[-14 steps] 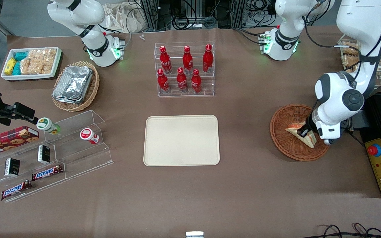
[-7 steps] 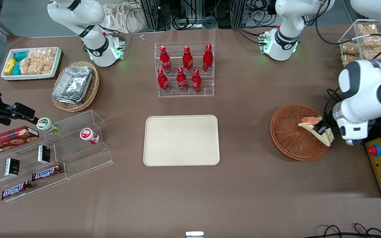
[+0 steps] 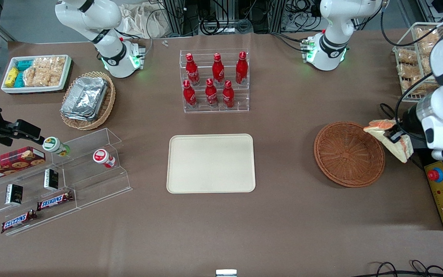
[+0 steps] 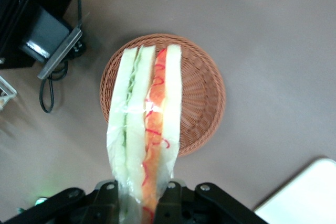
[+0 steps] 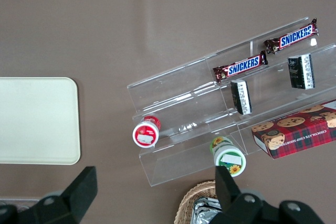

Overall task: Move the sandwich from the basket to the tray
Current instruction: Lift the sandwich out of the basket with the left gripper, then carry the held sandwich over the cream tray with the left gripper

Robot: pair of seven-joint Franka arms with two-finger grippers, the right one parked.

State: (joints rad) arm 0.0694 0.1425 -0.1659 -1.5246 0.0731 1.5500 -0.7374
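My left gripper [image 3: 395, 136] is shut on the sandwich [image 3: 387, 137], a wrapped wedge of white bread with red and green filling, and holds it in the air above the reddish-brown wicker basket [image 3: 348, 154]. In the left wrist view the sandwich [image 4: 146, 124] hangs between the fingers [image 4: 178, 205] with the empty basket [image 4: 202, 93] below it. The cream-beige tray [image 3: 211, 163] lies bare at the table's middle; a corner of the tray [image 4: 307, 195] shows in the left wrist view.
A clear rack of red bottles [image 3: 214, 80] stands farther from the camera than the tray. A wire rack of snack packs [image 3: 417, 57] and a black control box with a red button [image 3: 442, 190] lie at the working arm's end. A clear stepped display [image 3: 60, 181] lies toward the parked arm's end.
My gripper has lifted the sandwich out of the basket and carried it up above the basket. The basket now lies empty.
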